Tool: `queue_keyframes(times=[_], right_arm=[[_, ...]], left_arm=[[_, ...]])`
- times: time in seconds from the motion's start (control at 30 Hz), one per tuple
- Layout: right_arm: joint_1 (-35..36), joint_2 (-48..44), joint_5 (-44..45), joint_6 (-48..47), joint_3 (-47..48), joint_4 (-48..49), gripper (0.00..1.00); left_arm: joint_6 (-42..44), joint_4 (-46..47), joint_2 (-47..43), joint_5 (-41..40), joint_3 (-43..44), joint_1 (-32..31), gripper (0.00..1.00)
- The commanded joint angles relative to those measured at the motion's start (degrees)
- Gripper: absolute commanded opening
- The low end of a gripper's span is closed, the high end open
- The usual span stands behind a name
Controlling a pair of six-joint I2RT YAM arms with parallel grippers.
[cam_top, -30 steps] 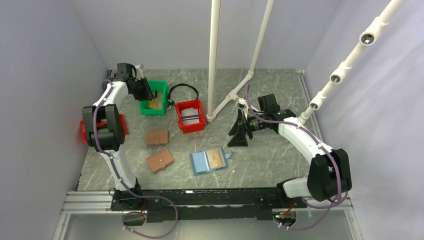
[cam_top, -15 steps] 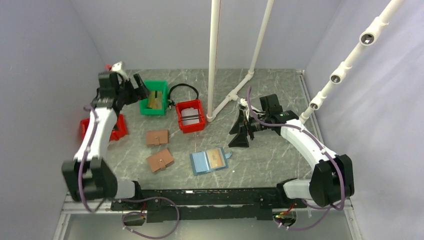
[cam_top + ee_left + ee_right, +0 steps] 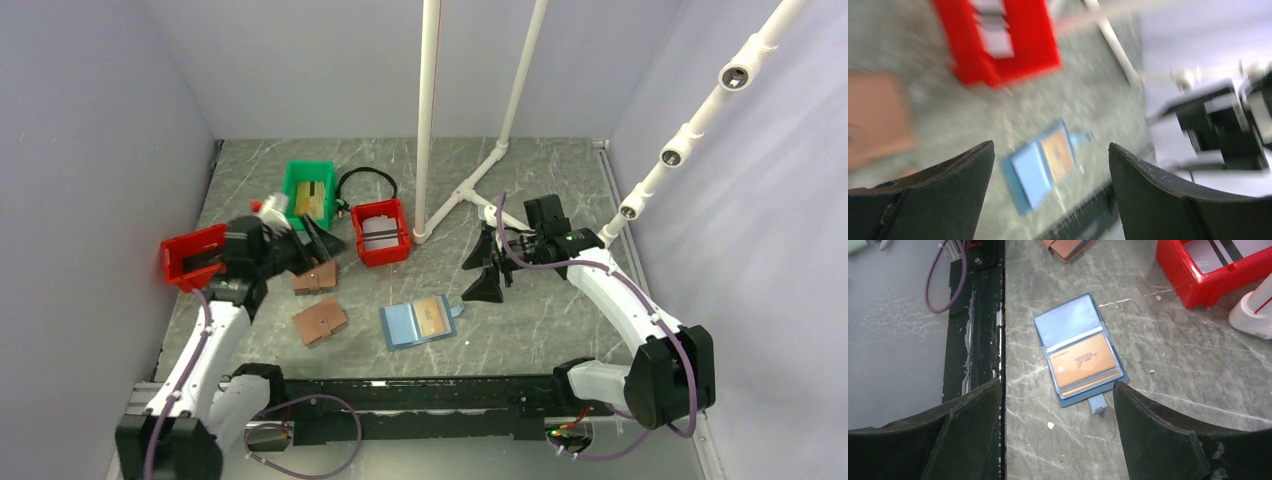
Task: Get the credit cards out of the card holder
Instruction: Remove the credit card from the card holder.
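The blue card holder point(image 3: 405, 327) lies open on the table near the front, and a gold-tan credit card point(image 3: 433, 316) shows in its right pocket. Another gold-tan card point(image 3: 314, 201) lies in the green bin point(image 3: 296, 178). My left gripper point(image 3: 318, 247) hangs open and empty above the upper brown wallet, left of the holder. Its blurred wrist view shows the card holder point(image 3: 1032, 175) and credit card point(image 3: 1058, 152) between the open fingers point(image 3: 943, 185). My right gripper point(image 3: 480, 271) is open to the right of the holder, looking down on the card holder point(image 3: 1070, 322) and credit card point(image 3: 1083, 361).
Two brown wallets point(image 3: 315, 277) point(image 3: 320, 321) lie left of the holder. A red bin point(image 3: 382, 231) holding a pale card stands behind it, and another red bin point(image 3: 192, 256) sits at the left wall. White pipes point(image 3: 428, 120) rise at the back. A black rail point(image 3: 975, 330) borders the table's front edge.
My left gripper opened and swung forward and right to above the brown wallet. The right arm shifted only slightly.
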Motion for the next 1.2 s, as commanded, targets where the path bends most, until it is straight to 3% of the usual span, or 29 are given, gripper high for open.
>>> queue_keyframes(times=[0.0, 0.23, 0.33, 0.43, 0.57, 0.67, 1.0, 1.17], right_arm=[[0.5, 0.1, -0.2, -5.6, -0.4, -1.4, 0.84], [2.0, 3.3, 1.6, -4.9, -1.2, -0.4, 0.84], [2.9, 5.3, 5.1, 1.5, -2.2, 4.6, 0.81], [3.2, 8.4, 6.0, 9.5, -2.3, 8.1, 0.71], [4.5, 12.4, 9.0, 17.7, -2.2, 12.2, 0.51], [6.3, 14.6, 11.2, 22.9, -2.1, 14.3, 0.43], [8.3, 21.1, 14.8, 37.8, -1.6, 18.9, 0.44], [9.4, 23.7, 14.2, 40.6, -2.3, 20.5, 0.47]], left_arm=[[-7.2, 5.3, -3.1, -3.3, -4.7, -17.4, 0.89], [-12.5, 9.7, 4.2, -24.7, -6.4, -44.9, 0.81], [-15.0, 11.5, 11.9, -31.4, -3.9, -53.1, 0.82], [-16.7, 10.7, 19.0, -35.8, 0.2, -58.2, 0.81], [-17.9, 9.3, 24.2, -41.0, 2.1, -60.3, 0.76], [-19.2, 11.6, 25.4, -41.9, 0.6, -60.3, 0.7], [-19.5, 16.0, 26.3, -42.1, -1.8, -60.3, 0.7], [-18.6, 20.6, 25.6, -41.7, -4.9, -60.3, 0.72]])
